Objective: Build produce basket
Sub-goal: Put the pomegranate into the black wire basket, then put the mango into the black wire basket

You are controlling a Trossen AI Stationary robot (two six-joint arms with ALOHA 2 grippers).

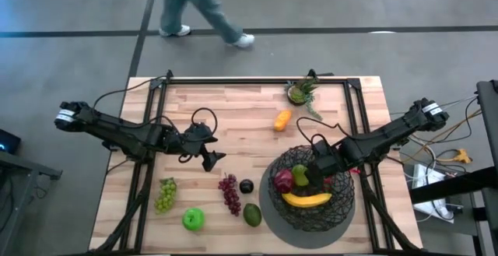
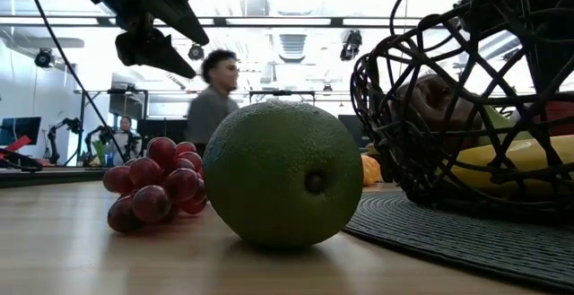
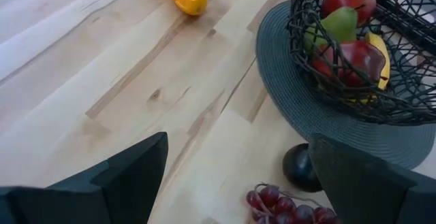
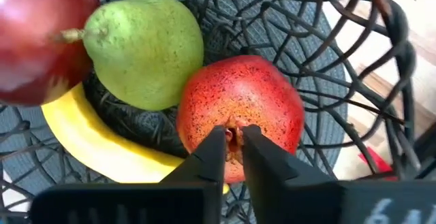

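We hold the right gripper (image 4: pixel 233 144) low inside the basket (image 4: pixel 368 67), fingers nearly closed on the stem end of a red fruit (image 4: pixel 240 108) — set beside the green pear (image 4: pixel 145 50) and banana (image 4: pixel 102 149). Our left gripper (image 3: pixel 231 176) waits spread wide above the purple grapes (image 3: pixel 289 207).

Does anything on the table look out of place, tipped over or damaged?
Nothing stands out. The basket sits upright on its grey mat, with the banana and pear inside. Some other fruits lie loose on the table, not yet gathered.
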